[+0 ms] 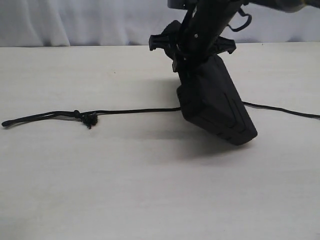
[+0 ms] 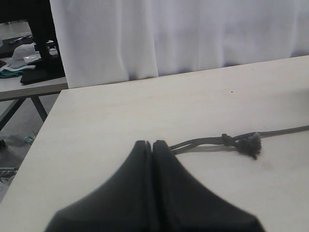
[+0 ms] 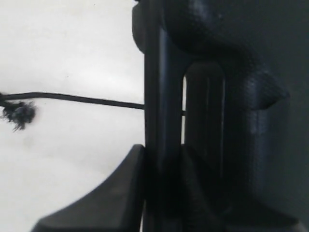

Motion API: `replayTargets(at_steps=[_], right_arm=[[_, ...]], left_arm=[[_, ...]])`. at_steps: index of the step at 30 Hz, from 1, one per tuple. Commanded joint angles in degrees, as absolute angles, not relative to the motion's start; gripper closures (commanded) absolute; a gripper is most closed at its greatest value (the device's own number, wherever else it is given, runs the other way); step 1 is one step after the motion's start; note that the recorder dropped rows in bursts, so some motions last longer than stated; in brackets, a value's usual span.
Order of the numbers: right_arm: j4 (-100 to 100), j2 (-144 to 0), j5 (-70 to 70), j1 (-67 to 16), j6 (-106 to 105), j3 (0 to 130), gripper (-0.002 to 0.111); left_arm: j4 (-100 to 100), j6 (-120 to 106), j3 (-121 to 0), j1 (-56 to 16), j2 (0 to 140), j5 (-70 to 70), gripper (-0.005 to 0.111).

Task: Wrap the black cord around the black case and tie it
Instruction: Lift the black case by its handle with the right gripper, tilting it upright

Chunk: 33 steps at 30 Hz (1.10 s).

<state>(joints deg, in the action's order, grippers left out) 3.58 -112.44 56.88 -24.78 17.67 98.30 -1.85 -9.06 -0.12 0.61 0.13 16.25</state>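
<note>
The black case (image 1: 215,105) hangs tilted above the table, its lower corner close to the surface. My right gripper (image 1: 187,60) is shut on the case's upper edge; in the right wrist view its fingers (image 3: 133,193) clamp the bar beside the handle slot of the case (image 3: 231,72). The black cord (image 1: 135,111) lies in a line across the table and passes behind the case, with its frayed knot (image 1: 90,119) and doubled stretch at the left. My left gripper (image 2: 152,145) is shut on nothing, hovering near the cord's doubled end (image 2: 203,142). It is out of the exterior view.
The pale table (image 1: 150,190) ends at a white curtain (image 1: 75,22) along the back. The left wrist view shows the table's side edge (image 2: 41,137), and beyond it another table with a cap (image 2: 21,53) on it.
</note>
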Motion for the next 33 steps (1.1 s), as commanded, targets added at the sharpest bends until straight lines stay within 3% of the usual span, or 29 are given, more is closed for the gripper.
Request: replayTargets(at_steps=[1, 13, 19, 30, 33], right_arm=[[12.7, -108.0, 59.6, -21.9, 9.1, 98.6, 0.104], [46.3, -105.1, 60.5, -12.7, -10.7, 90.4, 0.104], [45.7, -105.1, 53.2, -10.4, -13.0, 83.8, 0.104], [35.4, -105.1, 51.7, -10.1, -12.1, 83.7, 0.103], [34.3, -105.1, 51.1, -10.1, -11.1, 83.7, 0.098]], left_arm=[[-2.3, -9.0, 0.0, 0.7, 0.0, 15.6, 0.107], [-2.5, -9.0, 0.0, 0.7, 0.0, 15.9, 0.107], [-2.5, -9.0, 0.0, 0.7, 0.0, 15.9, 0.107], [-2.3, -9.0, 0.0, 0.7, 0.0, 15.9, 0.107], [-2.3, -9.0, 0.0, 0.7, 0.0, 15.9, 0.107]])
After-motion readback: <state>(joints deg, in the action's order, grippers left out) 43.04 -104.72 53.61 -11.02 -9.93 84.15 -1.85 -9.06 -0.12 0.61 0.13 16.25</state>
